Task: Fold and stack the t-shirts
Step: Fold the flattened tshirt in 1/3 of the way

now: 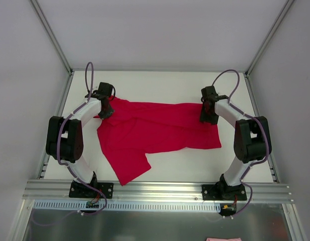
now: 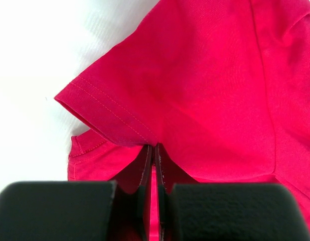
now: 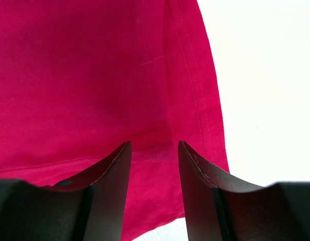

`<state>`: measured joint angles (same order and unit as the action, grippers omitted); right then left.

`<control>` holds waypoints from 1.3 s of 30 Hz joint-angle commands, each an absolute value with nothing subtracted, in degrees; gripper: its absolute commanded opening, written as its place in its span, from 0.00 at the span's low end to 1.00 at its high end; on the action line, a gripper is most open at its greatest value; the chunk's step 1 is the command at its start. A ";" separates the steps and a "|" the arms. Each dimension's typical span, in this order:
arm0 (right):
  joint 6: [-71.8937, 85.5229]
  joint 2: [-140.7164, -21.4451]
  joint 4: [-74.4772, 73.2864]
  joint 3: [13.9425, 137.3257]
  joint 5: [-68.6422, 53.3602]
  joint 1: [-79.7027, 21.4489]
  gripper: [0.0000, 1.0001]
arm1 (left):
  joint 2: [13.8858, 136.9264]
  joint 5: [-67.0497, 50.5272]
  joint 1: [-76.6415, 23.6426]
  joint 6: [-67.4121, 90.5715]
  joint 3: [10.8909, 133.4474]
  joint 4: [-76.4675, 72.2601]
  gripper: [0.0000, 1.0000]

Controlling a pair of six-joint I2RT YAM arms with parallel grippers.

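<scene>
A single crimson t-shirt [image 1: 155, 130] lies spread on the white table [image 1: 160, 85], between the two arms and stretched left to right. It is mostly flat. One flap runs down toward the near edge and reaches just onto the aluminium rail [image 1: 160, 190] that carries both arm bases.

The left gripper [image 1: 106, 109] sits at the shirt's far left corner. Its fingers [image 2: 146, 168] are clenched on a thin fold of the red fabric, which shows as a sliver between them. Just ahead of it a short sleeve [image 2: 110, 108] fans out onto the bare table, its stitched edge turned up a little. The left forearm lies over the shirt's left border and hides some of it from above.

The right gripper [image 1: 208, 114] is at the far right corner. Its fingers [image 3: 112, 170] stand apart and released, with red cloth showing flat in the gap between them and nothing pinched. The shirt's stitched hem [image 3: 195, 85] runs just beside the right-hand finger, with white table beyond it.

White walls [image 1: 160, 30] close in the far side and both flanks. A purple cable [image 1: 88, 75] loops up behind each wrist. Below the rail, at the very bottom of the overhead view, a scrap of pink cloth [image 1: 222, 239] peeks in, well apart from the shirt.
</scene>
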<state>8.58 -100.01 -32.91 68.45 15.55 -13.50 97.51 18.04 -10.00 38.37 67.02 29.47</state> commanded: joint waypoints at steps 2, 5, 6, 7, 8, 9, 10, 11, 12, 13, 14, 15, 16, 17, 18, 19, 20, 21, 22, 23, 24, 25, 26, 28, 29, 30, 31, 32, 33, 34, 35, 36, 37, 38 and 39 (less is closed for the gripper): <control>10.37 -99.32 -34.28 66.71 15.03 -13.18 0.46 | 98.00 18.19 -9.32 37.53 67.24 30.06 0.00; 10.89 -99.49 -34.10 65.40 14.85 -13.18 0.46 | 98.09 18.19 -9.32 37.53 67.24 29.97 0.00; 10.81 -99.58 -33.93 65.30 14.68 -13.10 0.46 | 98.09 18.19 -9.32 37.53 67.15 29.97 0.00; 10.90 -99.67 -33.93 65.13 14.42 -13.10 0.46 | 98.09 18.19 -9.32 37.44 67.15 29.97 0.00; 11.07 -100.10 -33.93 65.13 14.33 -13.01 0.46 | 98.17 18.19 -9.32 37.53 67.15 29.97 0.00; 11.16 -100.37 -33.93 65.13 14.15 -13.09 0.46 | 98.17 18.11 -9.32 37.53 67.15 29.88 0.00; 11.16 -100.46 -33.84 65.13 13.98 -13.10 0.46 | 98.26 18.11 -9.32 37.44 67.24 29.97 0.00; 11.16 -100.72 -33.84 65.13 13.97 -13.10 0.45 | 98.26 18.11 -9.32 37.44 67.24 29.88 0.00; 11.25 -100.90 -33.92 65.21 13.97 -13.01 0.45 | 98.26 18.19 -9.32 37.44 67.24 29.88 0.00; 11.34 -100.99 -33.93 65.30 14.06 -13.09 0.44 | 98.26 18.19 -9.32 37.35 67.24 29.80 0.00; 11.34 -101.16 -33.84 65.22 14.06 -13.10 0.44 | 98.26 18.19 -9.32 37.35 67.32 29.88 0.00; 11.34 -101.25 -33.92 65.39 14.06 -13.10 0.43 | 98.26 18.19 -9.32 37.27 67.32 29.88 0.00; 11.34 -101.60 -33.84 65.39 13.98 -13.10 0.43 | 98.26 18.19 -9.32 37.27 67.24 29.88 0.00; 11.42 -101.69 -33.75 65.39 13.89 -13.01 0.42 | 98.35 18.19 -9.32 37.18 67.32 29.88 0.00; 11.43 -102.04 -33.58 65.30 13.71 -13.09 0.40 | 98.35 18.19 -9.32 37.18 67.41 29.88 0.00; 11.51 -102.22 -33.57 65.30 13.54 -13.10 0.31 | 98.35 18.11 -9.32 37.18 67.41 29.88 0.00; 11.60 -102.39 -33.57 65.30 13.54 -13.01 0.23 | 98.44 18.11 -9.32 37.18 67.41 29.88 0.00; 11.69 -102.39 -33.57 65.30 13.54 -13.09 0.16 | 98.44 18.11 -9.32 37.18 67.50 29.80 0.00; 11.60 -102.48 -33.75 65.39 13.71 -13.01 0.08 | 98.61 18.11 -9.32 37.09 67.50 29.79 0.00; 11.69 -102.48 -33.75 65.48 13.80 -13.01 0.05 | 98.61 18.11 -9.23 37.09 67.59 29.79 0.00; 11.60 -102.57 -33.84 65.65 13.80 -13.09 0.01 | 98.61 18.11 -9.32 37.00 67.59 29.88 0.00; 11.43 -102.66 -34.10 66.00 13.80 -13.10 0.01 | 98.79 18.11 -9.32 37.00 67.67 29.88 0.00; 11.34 -102.74 -34.19 66.61 13.80 -13.10 0.01 | 98.88 18.11 -9.32 37.00 67.68 29.80 0.00; 10.81 -103.09 -34.54 68.80 13.89 -13.09 0.01 | 98.79 18.11 -9.32 37.09 67.76 29.88 0.00; 10.55 -103.36 -34.89 70.12 14.15 -13.10 0.01 | 98.70 18.11 -9.32 37.09 68.11 29.88 0.00; 10.20 -103.62 -35.59 71.79 14.93 -13.10 0.01 | 98.61 18.19 -9.32 37.09 68.38 29.88 0.00; 9.85 -104.58 -37.16 73.63 15.55 -13.01 0.01 | 98.35 18.19 -9.32 37.00 68.64 29.71 0.00; 9.15 -105.02 -37.96 77.65 15.90 -13.01 0.01 | 98.26 18.28 -9.32 36.91 69.43 29.45 0.00; 8.88 -105.55 -38.75 79.87 17.13 -13.09 0.01 | 98.00 18.63 -9.32 37.00 69.96 29.44 0.00; 8.44 -106.60 -40.59 82.15 17.83 -13.01 0.01 | 98.00 18.72 -9.32 36.91 70.48 29.44 0.00; 7.83 -107.22 -41.39 86.79 18.45 -13.01 0.01 | 97.91 18.72 -9.32 37.00 71.62 29.53 0.00; 7.47 -107.92 -42.27 89.10 19.59 -12.92 0.01 | 97.91 18.72 -9.32 37.18 72.15 29.62 0.00; 7.21 -108.63 -43.84 91.47 19.86 -12.75 0.01 | 97.56 18.46 -9.23 37.26 72.59 29.53 0.00; 6.86 -110.46 -44.64 93.67 20.04 -12.31 0.01 | 97.38 18.11 -9.23 37.53 73.47 29.44 0.00; 6.77 -111.26 -46.30 97.69 20.21 -12.13 0.01 | 96.86 17.84 -9.14 37.96 73.82 29.36 0.00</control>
<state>8.38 -109.43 -40.66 89.71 16.73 -13.21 98.43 18.04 -10.00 37.95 70.57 29.58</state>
